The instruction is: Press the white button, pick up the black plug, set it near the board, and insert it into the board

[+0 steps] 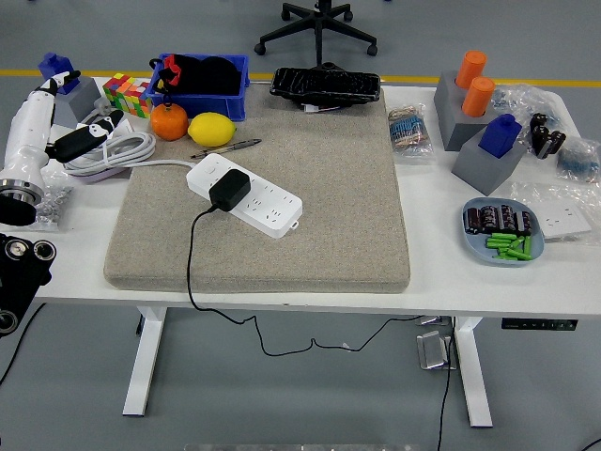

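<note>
A white power strip (258, 199) lies slantwise on the beige mat (319, 188), left of the mat's middle. The black plug (228, 190) sits in the strip near its left end, and its black cable (192, 254) runs down over the table's front edge. I cannot make out the strip's white button. My left arm, with a white forearm (28, 136), comes in at the far left. Its black hand (83, 138) hovers over the coiled white cable (127, 152), well left of the strip, with the fingers stretched out and holding nothing. My right arm is out of sight.
Behind the strip lie an orange (170, 122), a lemon (212, 129) and a pen (227, 147). A blue bin (235, 94), a colour cube (127, 93) and a black tray (325, 85) line the back. Grey blocks (488, 155) and a blue dish (502, 235) stand at the right.
</note>
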Controlling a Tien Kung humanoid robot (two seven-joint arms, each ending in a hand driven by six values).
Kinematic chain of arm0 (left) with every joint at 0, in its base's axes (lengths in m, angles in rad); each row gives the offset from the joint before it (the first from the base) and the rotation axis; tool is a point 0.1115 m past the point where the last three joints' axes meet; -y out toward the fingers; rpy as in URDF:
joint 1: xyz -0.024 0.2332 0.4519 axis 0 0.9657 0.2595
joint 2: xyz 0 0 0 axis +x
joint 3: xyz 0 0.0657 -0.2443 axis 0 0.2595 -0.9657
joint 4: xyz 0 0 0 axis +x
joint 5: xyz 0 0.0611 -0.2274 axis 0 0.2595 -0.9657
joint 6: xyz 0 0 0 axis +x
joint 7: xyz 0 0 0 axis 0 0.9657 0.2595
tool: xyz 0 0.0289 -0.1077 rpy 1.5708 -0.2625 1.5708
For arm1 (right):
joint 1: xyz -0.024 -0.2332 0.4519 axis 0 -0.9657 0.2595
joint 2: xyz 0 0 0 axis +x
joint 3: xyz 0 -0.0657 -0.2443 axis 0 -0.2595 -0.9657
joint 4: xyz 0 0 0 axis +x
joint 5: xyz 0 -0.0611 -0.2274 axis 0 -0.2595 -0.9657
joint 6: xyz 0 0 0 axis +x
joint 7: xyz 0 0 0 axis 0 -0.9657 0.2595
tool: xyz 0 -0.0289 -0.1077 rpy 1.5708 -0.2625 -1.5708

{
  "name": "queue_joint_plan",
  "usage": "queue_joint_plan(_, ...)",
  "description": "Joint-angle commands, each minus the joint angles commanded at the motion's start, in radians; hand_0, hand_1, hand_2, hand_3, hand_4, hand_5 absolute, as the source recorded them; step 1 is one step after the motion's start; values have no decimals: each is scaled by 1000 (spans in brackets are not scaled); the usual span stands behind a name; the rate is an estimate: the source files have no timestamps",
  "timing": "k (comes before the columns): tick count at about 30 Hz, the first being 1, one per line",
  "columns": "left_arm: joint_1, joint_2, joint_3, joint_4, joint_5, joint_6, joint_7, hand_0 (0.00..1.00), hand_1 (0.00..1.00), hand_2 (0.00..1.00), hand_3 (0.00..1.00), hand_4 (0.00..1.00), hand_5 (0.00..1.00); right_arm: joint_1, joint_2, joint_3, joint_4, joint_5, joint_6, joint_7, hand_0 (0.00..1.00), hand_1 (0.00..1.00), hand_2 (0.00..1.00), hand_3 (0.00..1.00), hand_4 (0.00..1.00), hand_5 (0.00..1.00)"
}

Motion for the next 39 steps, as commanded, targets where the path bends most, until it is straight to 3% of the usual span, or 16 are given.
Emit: queue_joint_plan(39, -2, 1, -2, 0, 1, -2, 5, 996, 951, 906, 878, 882, 584, -5, -4, -5, -4, -1, 2, -1, 660, 579, 573, 565, 615, 283)
